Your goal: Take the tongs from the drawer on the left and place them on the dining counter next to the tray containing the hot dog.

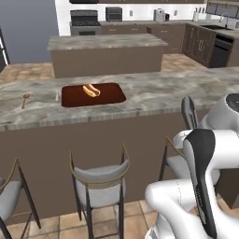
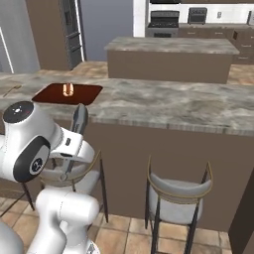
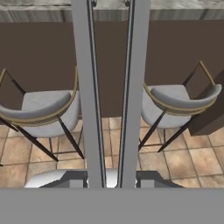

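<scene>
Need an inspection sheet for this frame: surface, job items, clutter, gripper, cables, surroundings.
Surface: dining counter, marbled stone, dark brown base.
Job items: tray on the counter with hot dog on it; tongs in the gripper, arms pointing away from the hand.
Clutter: wooden spoon and small silver utensil left of the tray.
Gripper: gripper shut on the tongs, below counter height.
Cables: nothing seen.
Surroundings: stools along the counter, island and stove behind.

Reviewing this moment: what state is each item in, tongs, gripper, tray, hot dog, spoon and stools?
tongs: held roughly level, off the counter.
gripper: jaws shut on the tongs.
tray: flat on the dining counter.
hot dog: lying on the tray.
wooden spoon: lying left of tray.
stools: standing at the counter.
</scene>
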